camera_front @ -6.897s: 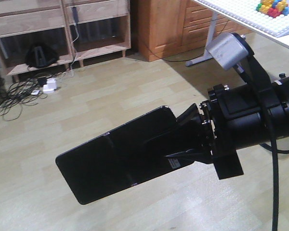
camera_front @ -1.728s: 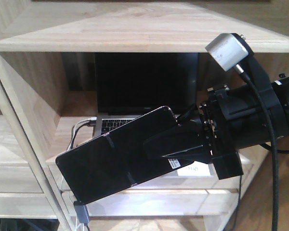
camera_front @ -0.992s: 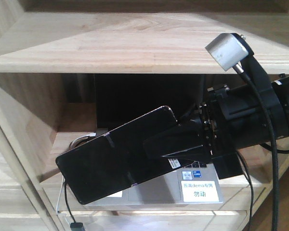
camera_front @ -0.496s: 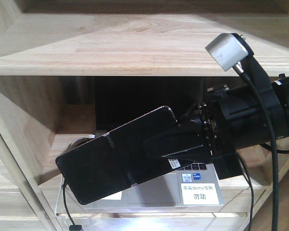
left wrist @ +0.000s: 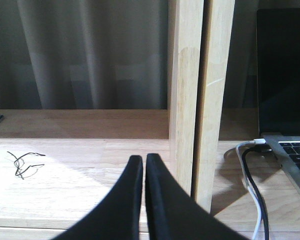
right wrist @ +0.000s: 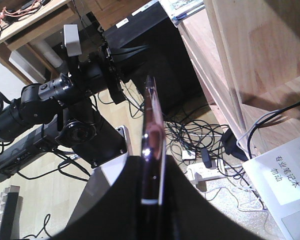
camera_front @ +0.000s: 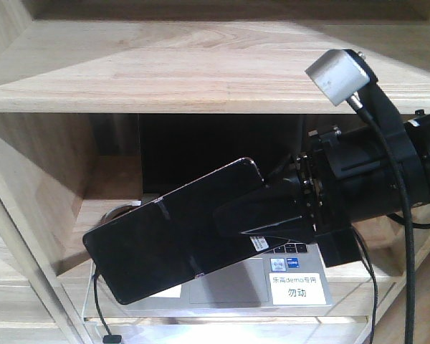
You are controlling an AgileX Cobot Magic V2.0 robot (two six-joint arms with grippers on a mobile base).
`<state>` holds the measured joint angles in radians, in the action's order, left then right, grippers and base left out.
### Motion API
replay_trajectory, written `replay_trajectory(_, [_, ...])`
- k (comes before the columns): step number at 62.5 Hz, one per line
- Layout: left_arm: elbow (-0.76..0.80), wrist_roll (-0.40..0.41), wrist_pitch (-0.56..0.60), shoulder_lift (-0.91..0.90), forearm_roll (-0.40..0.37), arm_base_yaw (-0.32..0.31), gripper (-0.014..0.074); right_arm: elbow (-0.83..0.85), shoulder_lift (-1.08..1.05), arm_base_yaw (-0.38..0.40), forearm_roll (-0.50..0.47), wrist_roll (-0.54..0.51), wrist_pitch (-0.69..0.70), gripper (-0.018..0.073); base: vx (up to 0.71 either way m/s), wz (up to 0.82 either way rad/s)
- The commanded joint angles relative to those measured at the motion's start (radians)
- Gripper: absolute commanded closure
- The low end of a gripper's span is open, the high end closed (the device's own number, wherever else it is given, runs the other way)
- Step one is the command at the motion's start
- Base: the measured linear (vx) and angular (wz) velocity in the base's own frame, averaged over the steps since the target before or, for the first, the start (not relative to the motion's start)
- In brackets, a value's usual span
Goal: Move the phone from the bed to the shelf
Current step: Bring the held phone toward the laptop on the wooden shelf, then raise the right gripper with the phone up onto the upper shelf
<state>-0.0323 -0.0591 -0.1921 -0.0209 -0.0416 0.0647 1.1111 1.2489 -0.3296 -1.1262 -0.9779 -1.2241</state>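
Nearest: right pincer [camera_front: 256, 215] is clamped on one short end of the phone [camera_front: 175, 229], fingers flat on both faces. In the wrist view the phone sits edge-on between them w/ no gap showing. Phone is in the air and tilted, free end low toward pic left, w/ most of its length overhanging past the grip. Left pincer [left wrist: 143, 162] has its fingers together, nothing in it, and faces a bay w/ an upright post [left wrist: 200, 100] and a cable [left wrist: 251, 180] to one side.

Just behind the phone: open laptop [camera_front: 222, 290] w/ a white label [camera_front: 295, 287], in the lower bay. Above and beyond is the shelf [camera_front: 201, 64], a thick pale board.

Judgement: carry looks done, placing not yet.
- Phone hangs below board level in the front view, so prob. lift first till the low end clears the front edge, then go fwd over the board.
- Level the wrist so the phone lands flat, not corner-first. Glossy body + end grip means it may pivot or slip if a corner touches first.
- Lower till the underside touches, then let go. A release from height would slap it down.
- Set it well back from the edge.
- Keep off the laptop screen while rising.

Depth to the board is hard to judge from these views.
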Motion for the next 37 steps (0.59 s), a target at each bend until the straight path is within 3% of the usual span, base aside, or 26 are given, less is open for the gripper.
replay_trajectory(1, [-0.007,0.000,0.074,-0.007,-0.009,-0.003,0.0595,0.025,-0.026,-0.001,-0.090,-0.007,-0.062,0.0561,0.00,0.00])
replay_trajectory(21, [-0.007,0.000,0.074,-0.007,-0.009,-0.003,0.0595,0.029,-0.026,-0.001,-0.107,0.015,-0.062,0.0561,0.00,0.00])
replay_trajectory(37, [-0.007,0.000,0.074,-0.007,-0.009,-0.003,0.0595,0.045,-0.026,-0.001,-0.251,0.027,-0.062,0.0561,0.00,0.00])
